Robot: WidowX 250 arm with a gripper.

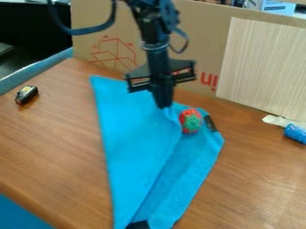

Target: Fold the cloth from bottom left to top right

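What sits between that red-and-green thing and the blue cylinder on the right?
In the camera view, a dark object near the edge of the cloth, then bare wooden tabletop.

Fairly bright, soft light spreads over the scene from a source that cannot be made out, leaving a pale, washed sheen on the tabletop [254, 179] toward the lower right and an even tone across most of the cloth [128, 129], with dimmer shading along its inner fold. The pale panel [263, 67] at the right is among the brightest surfaces, while the upper left background sinks to near black and the hand [162, 103] turns so dark that its detail merges. Shadows on the tabletop are faint and soft-edged.
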